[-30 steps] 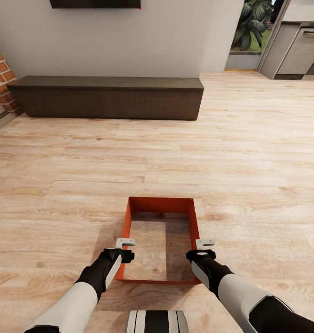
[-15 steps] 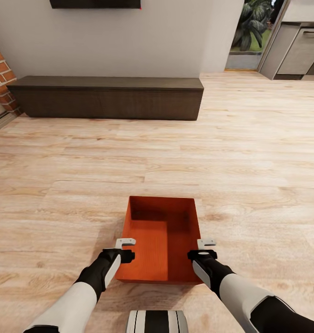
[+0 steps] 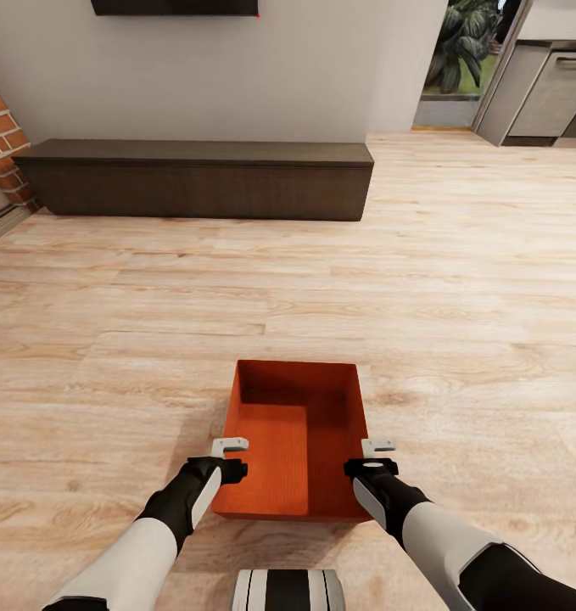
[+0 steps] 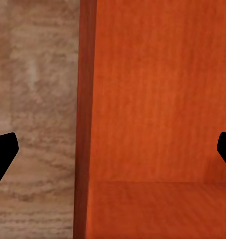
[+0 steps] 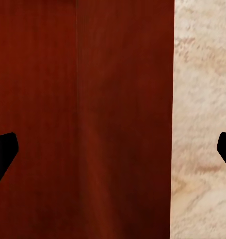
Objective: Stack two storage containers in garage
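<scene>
I see one storage container point(image 3: 293, 441) sitting on the living room's wood plank floor point(image 3: 457, 322), directly before me. My left claw point(image 3: 229, 445) straddles its left wall, my right claw point(image 3: 377, 445) its right wall; both are spread wide, gripping nothing.

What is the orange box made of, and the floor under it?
The storage container looks like matte plastic or painted board: flat orange-red walls with a faint fine weave and no shine. The floor looks like light wood planks: grain streaks and seams show between boards.
</scene>
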You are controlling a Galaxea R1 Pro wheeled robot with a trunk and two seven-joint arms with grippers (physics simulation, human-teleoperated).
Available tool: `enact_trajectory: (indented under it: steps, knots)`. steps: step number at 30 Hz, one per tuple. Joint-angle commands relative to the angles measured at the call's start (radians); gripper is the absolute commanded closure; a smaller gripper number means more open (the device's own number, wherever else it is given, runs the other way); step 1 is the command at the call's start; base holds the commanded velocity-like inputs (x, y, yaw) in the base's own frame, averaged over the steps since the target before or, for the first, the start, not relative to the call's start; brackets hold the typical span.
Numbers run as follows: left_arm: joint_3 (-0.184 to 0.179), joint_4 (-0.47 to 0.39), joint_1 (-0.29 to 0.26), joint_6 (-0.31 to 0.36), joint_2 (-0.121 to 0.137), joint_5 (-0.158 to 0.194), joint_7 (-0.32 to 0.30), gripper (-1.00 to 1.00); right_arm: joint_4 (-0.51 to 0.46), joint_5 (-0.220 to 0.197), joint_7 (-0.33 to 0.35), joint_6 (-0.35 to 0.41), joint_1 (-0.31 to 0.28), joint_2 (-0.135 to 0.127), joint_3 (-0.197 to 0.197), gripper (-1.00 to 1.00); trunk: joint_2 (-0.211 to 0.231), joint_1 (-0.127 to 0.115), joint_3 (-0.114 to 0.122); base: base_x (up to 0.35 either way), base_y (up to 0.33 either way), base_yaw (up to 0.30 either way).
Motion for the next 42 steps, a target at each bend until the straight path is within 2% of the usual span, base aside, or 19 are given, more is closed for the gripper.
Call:
enact_trajectory:
  steps: [1,17,18,42]
  knots:
    - [0.001,-0.002,0.0,0.005,0.0,0.004,0.005,-1.0,0.02,-0.01,-0.006,0.005,0.001,-0.001,0.007,-1.0,0.0,0.0,-0.001,0.0,0.0,0.0]
    - [0.001,0.001,0.0,0.006,0.0,0.004,0.005,-1.0,0.02,-0.009,-0.006,0.005,0.001,-0.001,0.007,-1.0,0.0,0.0,-0.001,0.0,0.0,0.0]
    - [0.001,0.001,0.0,0.005,0.0,0.004,0.005,1.0,0.02,-0.009,-0.006,0.005,0.001,-0.001,0.007,1.0,0.0,0.0,-0.001,0.0,0.0,0.0]
    - [0.002,-0.012,0.0,0.005,0.0,0.001,0.006,1.0,0.02,-0.01,-0.006,0.005,0.001,-0.002,0.007,1.0,0.0,0.0,-0.001,0.0,0.0,0.0]
